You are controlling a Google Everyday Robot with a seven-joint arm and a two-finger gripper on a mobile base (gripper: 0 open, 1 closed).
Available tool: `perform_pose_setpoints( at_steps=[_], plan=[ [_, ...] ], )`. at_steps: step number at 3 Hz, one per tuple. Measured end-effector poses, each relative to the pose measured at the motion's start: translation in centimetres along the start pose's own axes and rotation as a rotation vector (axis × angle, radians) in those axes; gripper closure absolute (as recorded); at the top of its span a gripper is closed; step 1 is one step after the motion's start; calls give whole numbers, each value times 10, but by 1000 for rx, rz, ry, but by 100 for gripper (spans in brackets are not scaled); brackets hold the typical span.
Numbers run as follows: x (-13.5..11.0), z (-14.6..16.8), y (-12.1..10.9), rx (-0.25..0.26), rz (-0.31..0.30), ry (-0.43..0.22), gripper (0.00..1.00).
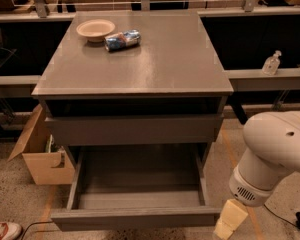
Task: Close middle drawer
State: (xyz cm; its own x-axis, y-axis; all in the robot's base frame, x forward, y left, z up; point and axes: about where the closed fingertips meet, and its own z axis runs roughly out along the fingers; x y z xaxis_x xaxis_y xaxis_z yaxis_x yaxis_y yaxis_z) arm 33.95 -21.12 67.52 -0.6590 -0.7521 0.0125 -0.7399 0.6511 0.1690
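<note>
The middle drawer (135,218) is pulled far out of the grey cabinet (140,69), low in the view. Its slim front panel faces me and its long shallow box (140,184) looks empty. Above it a taller grey front panel (135,130) sits nearly flush, with a dark gap under the cabinet top. My white arm (277,154) comes in from the right. The beige gripper (230,220) hangs low, just right of the open drawer's front right corner, not touching it.
A beige bowl (95,30) and a blue can lie on the cabinet top at the back left. An open cardboard box (40,159) stands on the floor to the left. A sanitizer bottle (272,64) sits on a ledge to the right. A shoe (2,230) is at the bottom left.
</note>
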Motion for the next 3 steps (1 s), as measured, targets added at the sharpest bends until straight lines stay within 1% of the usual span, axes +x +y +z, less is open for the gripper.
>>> perform_pose_setpoints(
  at_steps=[1,2,3],
  plan=[
    [-4,36,6,-27,65,22,0],
    [-6,63,14,-50,114,37,0],
    [-10,89,22,-78,140,48,0]
  ],
)
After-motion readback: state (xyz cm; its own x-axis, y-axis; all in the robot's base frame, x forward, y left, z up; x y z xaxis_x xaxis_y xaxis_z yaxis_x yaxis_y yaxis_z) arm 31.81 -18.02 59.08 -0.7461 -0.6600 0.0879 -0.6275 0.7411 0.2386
